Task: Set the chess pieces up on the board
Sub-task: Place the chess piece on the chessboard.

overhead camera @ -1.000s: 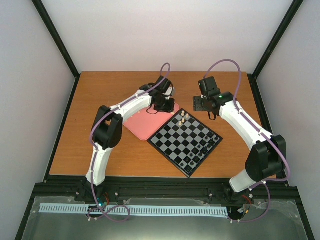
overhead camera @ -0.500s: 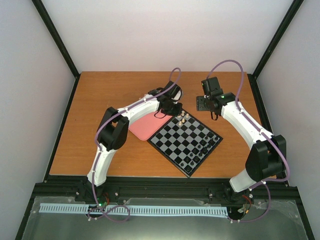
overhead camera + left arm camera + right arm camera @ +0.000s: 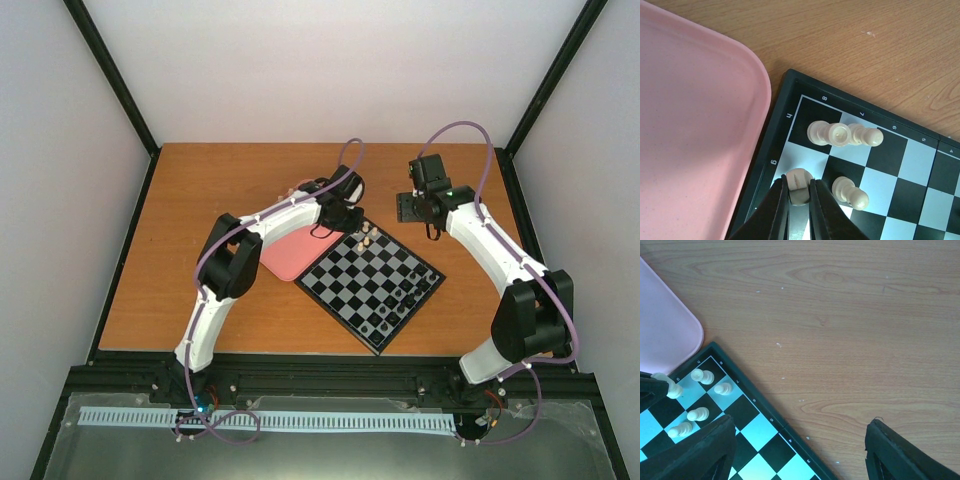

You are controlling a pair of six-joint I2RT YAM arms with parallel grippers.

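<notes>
The board (image 3: 370, 282) lies in the middle of the table, turned like a diamond. My left gripper (image 3: 799, 190) is shut on a cream chess piece (image 3: 799, 181) and holds it over a light square by the board's far corner (image 3: 790, 95). Three cream pieces (image 3: 840, 134) stand or lean near that corner, one more (image 3: 850, 192) just right of my fingers. In the top view my left gripper (image 3: 345, 222) is at the board's far corner. My right gripper (image 3: 800, 440) is open and empty above the wood by the board's far right edge (image 3: 765, 415). Several cream pieces (image 3: 700, 400) show there.
A pink tray (image 3: 290, 252) lies left of the board, touching its edge; it also shows in the left wrist view (image 3: 695, 130). Small black pieces (image 3: 400, 300) stand along the board's near right side. Bare wooden table (image 3: 200, 200) surrounds them.
My left gripper has moved right from over the pink tray to the board's far corner, carrying the cream piece. My right gripper has drifted slightly right.
</notes>
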